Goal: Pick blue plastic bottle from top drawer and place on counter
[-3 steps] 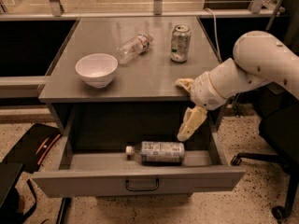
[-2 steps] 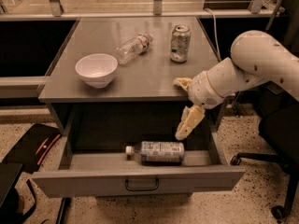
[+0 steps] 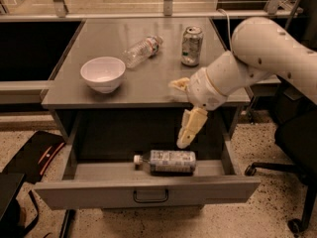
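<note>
Blue plastic bottle (image 3: 168,161) lying just below gripper (image 3: 181,114), spread wide, empty; lower straight, straddle mid-body, then close

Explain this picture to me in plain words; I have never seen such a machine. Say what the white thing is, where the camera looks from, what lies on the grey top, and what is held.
The big white shape is a robot arm reaching in from the right of the picture. Its gripper, two cream fingers spread open, hangs over the open top drawer and holds nothing. The one camera looks down from in front of the cabinet; where it is mounted cannot be told. On the counter are a white bowl, a clear bottle on its side and an upright can. The blue plastic bottle lies on its side in the drawer.
</note>
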Motion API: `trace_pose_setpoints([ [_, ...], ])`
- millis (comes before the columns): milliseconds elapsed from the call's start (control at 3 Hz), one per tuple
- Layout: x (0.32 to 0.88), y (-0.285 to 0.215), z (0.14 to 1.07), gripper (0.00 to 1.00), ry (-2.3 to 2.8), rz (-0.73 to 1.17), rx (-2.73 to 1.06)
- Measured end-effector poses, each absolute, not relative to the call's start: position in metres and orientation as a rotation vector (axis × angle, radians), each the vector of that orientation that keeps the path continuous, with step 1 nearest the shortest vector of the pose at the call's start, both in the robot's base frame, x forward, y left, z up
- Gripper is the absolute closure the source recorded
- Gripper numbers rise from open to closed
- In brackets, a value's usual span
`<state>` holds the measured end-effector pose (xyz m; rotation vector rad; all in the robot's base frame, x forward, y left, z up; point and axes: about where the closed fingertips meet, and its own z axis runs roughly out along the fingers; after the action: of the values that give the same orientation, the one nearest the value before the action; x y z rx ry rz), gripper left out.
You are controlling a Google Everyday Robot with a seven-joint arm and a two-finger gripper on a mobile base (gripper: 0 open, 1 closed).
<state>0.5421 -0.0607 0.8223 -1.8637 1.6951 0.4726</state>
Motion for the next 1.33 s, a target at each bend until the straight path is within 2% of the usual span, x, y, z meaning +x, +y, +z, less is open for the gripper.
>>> trace_pose_setpoints([
  [667, 0.524, -0.023, 0.859, 0.00, 1.596, 0.453, -1.978],
  [1333, 0.519, -0.012, 0.870, 0.00, 1.566, 0.445, -2.010],
])
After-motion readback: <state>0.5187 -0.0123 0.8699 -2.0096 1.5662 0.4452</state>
